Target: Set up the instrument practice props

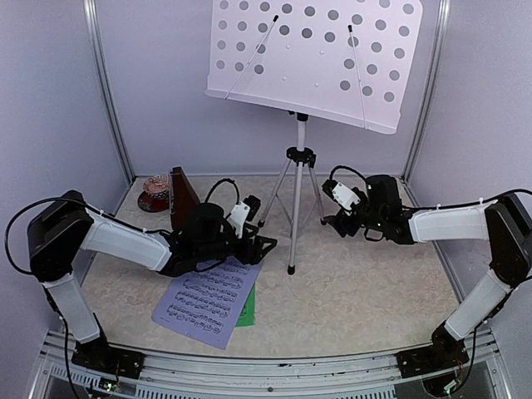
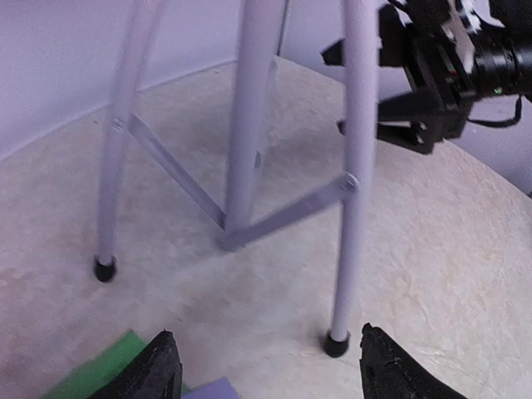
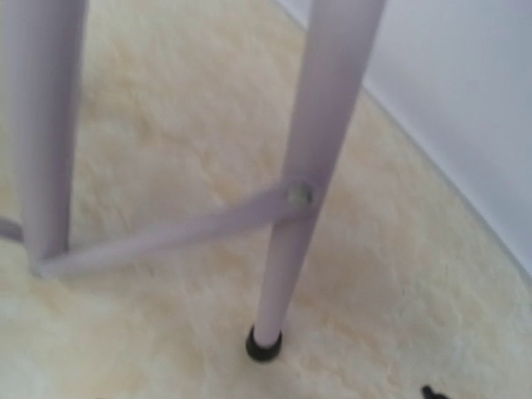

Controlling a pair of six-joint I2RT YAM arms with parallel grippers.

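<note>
- left tool (image 2: 274, 370) gapes wide, empty, over lavender sheet's (image 1: 208, 299) edge, near stand (image 1: 297, 199).
- right tool (image 1: 331, 223) also spread, holding nothing, beside stand.
- stand upright on tabletop (image 1: 374, 291); metronome (image 1: 183, 199) back left; green sheet (image 1: 247, 312) under lavender.

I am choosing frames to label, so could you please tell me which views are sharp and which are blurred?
Top external: sharp and evenly lit, the stand crisp, shadows faint. Left wrist: slightly soft, the legs a little smeared. Right wrist: the softest, with the near leg and the table grain blurred.
</note>
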